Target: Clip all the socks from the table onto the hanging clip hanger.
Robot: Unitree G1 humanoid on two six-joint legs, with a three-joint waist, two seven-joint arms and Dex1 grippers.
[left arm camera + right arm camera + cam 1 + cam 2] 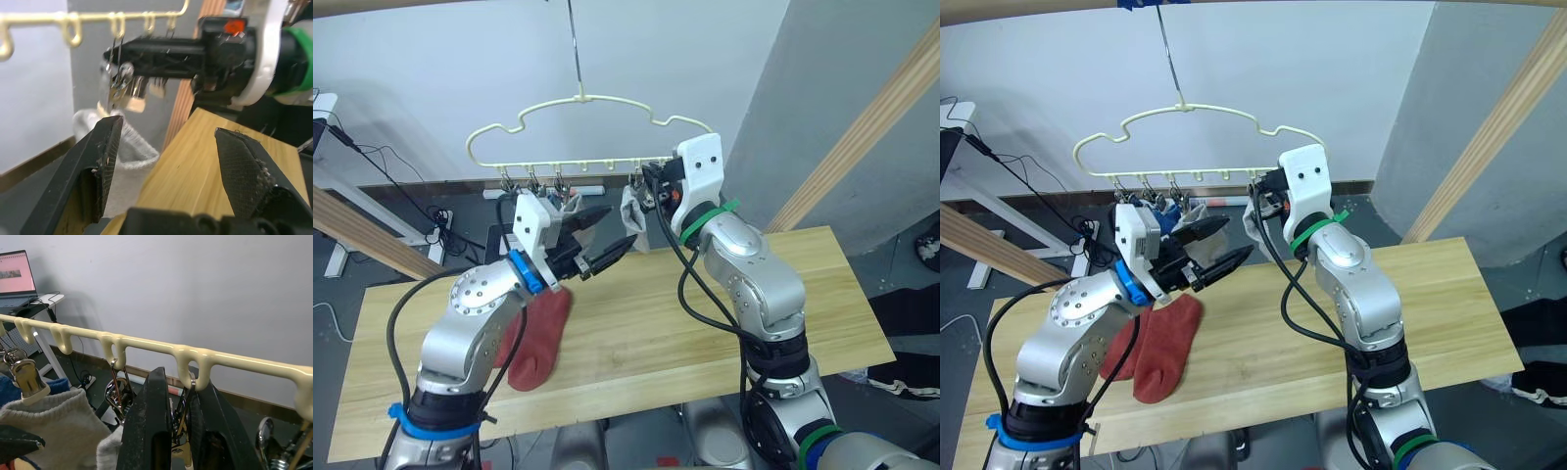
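Cream-yellow wire forms the clip hanger (597, 127), which hangs by its long hook above the far edge of the tabletop (724, 323). Your right hand (180, 431) is raised to the hanger's lower bar, its two fingers pressed together on a metal clip (182, 416) that hangs from one of the loops. A light grey sock (633, 217) hangs just beside that hand, on its inner side.

Your left hand (599, 240) is held above the tabletop, near and below the right hand, with its fingers spread apart and nothing between them.

Count two rust-red socks (1160, 348) lying together on the tabletop under the left forearm, which covers part of them. On the left part of the hanger you see one more light grey sock (1195, 212) and a blue sock (1167, 213) clipped side by side; whether a second blue one is there cannot be told.

Behind the tabletop, cables (416, 206) trail over the floor. Wooden poles (862, 137) slant past on both sides.
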